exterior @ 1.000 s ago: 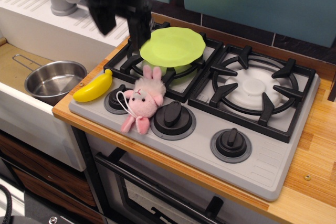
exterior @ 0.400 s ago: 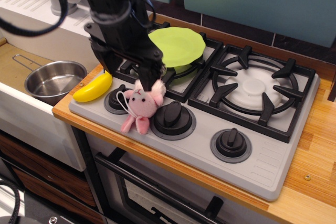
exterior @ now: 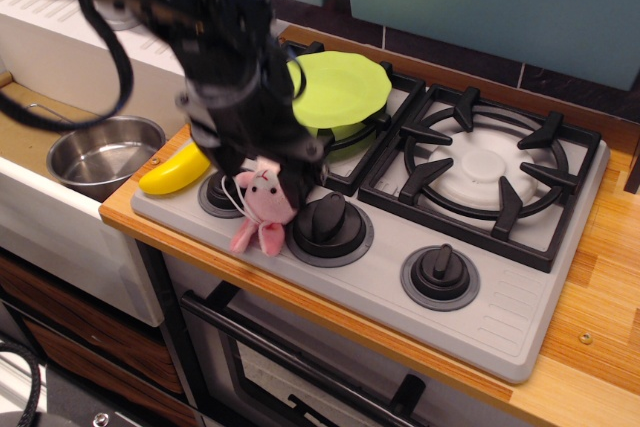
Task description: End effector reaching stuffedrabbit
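Observation:
The pink stuffedrabbit lies on the grey stove panel between the left knob and the middle knob. Its face, legs and white loop cord show; its ears and the top of its head are hidden. The black end effector has come down from above onto the rabbit's head. Its two dark fingers stand apart, one on each side of the head, so it looks open. The bulky black arm with cables runs up to the top left.
A yellow toy banana lies just left of the gripper at the stove's edge. A green plate sits on the left burner behind it. A steel pot stands in the sink area at left. The right burner and right knob lie to the right.
The end effector has come down and forward from above the left burner onto the rabbit, now covering its ears. The rabbit has not moved.

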Controlling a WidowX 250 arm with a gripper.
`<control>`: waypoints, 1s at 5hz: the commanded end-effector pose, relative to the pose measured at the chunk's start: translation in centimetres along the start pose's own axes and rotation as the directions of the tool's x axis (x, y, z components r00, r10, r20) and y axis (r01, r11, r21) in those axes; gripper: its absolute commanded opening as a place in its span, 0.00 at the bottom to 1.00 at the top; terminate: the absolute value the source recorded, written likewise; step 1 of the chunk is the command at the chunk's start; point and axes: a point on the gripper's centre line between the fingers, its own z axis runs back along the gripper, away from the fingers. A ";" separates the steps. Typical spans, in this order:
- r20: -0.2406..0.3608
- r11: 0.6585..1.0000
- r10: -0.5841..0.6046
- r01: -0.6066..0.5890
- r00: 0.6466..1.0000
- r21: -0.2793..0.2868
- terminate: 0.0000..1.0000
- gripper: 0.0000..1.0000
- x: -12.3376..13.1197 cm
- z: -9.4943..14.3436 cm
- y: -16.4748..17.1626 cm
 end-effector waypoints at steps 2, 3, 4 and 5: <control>0.070 1.000 -0.002 0.001 0.998 0.007 0.00 1.00 -1.7 -2.0 0.5; 0.073 1.000 0.001 -0.001 0.997 0.005 0.00 1.00 -2.4 -2.3 0.7; 0.084 1.000 0.001 -0.002 0.996 0.004 0.00 1.00 -2.9 -2.9 0.7; 0.083 1.000 -0.023 0.022 0.996 0.012 0.00 1.00 -3.0 -3.0 0.6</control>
